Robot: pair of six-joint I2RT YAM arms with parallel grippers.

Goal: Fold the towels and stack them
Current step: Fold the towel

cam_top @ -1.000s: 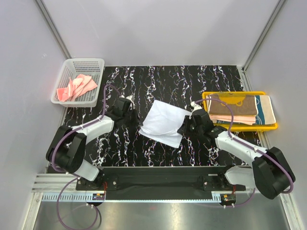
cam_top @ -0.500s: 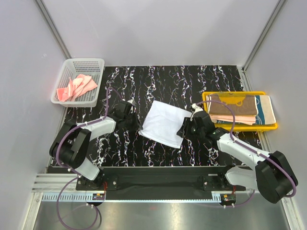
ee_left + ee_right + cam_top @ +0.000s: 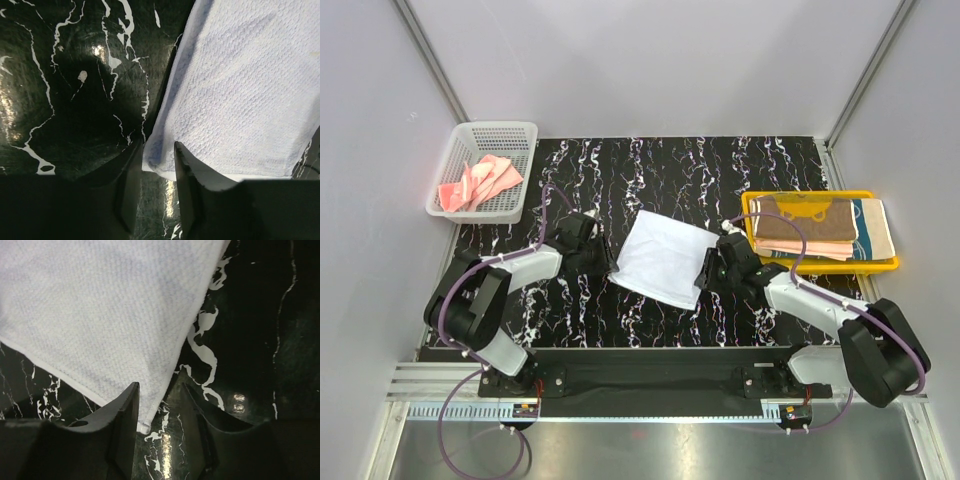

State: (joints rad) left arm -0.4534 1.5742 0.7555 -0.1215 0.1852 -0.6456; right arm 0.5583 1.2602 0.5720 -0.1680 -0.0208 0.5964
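A light blue-white towel [image 3: 662, 258] lies flat in the middle of the black marble table. My left gripper [image 3: 604, 262] is at its near-left corner and my right gripper [image 3: 706, 270] at its near-right corner. In the left wrist view the left gripper [image 3: 157, 145] stands open, with the towel [image 3: 235, 90] corner lying loose between the fingers. In the right wrist view the right gripper [image 3: 160, 387] is open too, with the towel [image 3: 100, 310] corner resting against the inner face of its left finger. Folded towels [image 3: 810, 228] are stacked in the yellow tray.
The yellow tray [image 3: 820, 266] sits at the right edge of the table. A white mesh basket [image 3: 495, 127] at the back left holds a crumpled coral pink towel [image 3: 480, 180]. Grey walls close in the table on three sides.
The left gripper has opened and let go of the towel's corner. The right gripper has partly opened too. The towel has settled flat.
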